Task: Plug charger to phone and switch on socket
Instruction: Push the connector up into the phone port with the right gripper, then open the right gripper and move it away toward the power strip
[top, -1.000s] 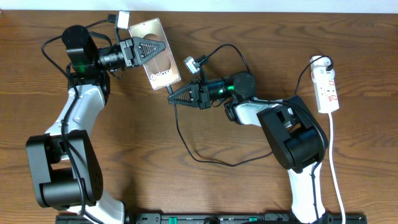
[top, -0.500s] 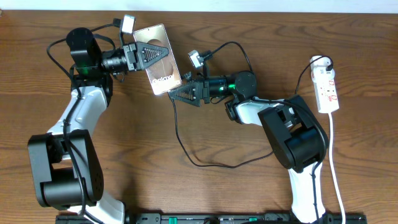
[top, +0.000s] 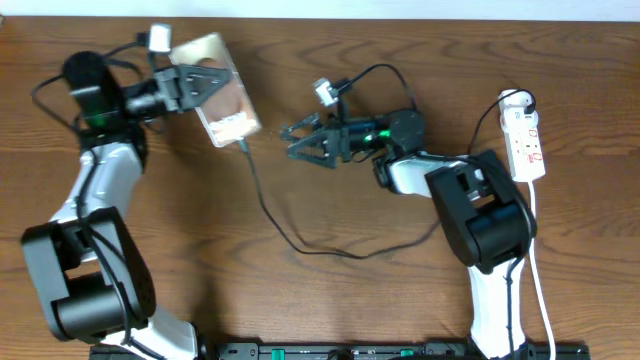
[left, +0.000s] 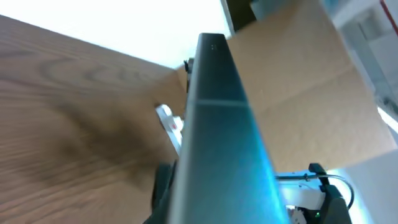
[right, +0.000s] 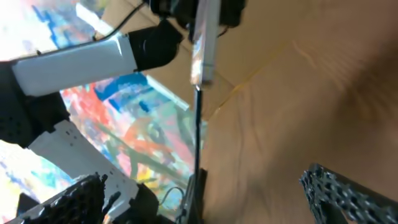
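Far left on the table (top: 400, 300), the left gripper (top: 214, 80) has carried the pinched phone (top: 232, 110) further left, the charger (top: 262, 200) now trailing from its near edge, while the right gripper (top: 288, 141) stands spread and apart; the socket (top: 527, 140) lies far right.

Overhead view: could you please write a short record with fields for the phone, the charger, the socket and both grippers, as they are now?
phone: held in the left gripper
charger: black cable; its tip meets the phone's lower edge and seems plugged in; the rest lies slack on the table
socket: at the table's right side, a black plug in it; switch state cannot be read
left gripper: shut on the phone
right gripper: open, empty, between phone and socket
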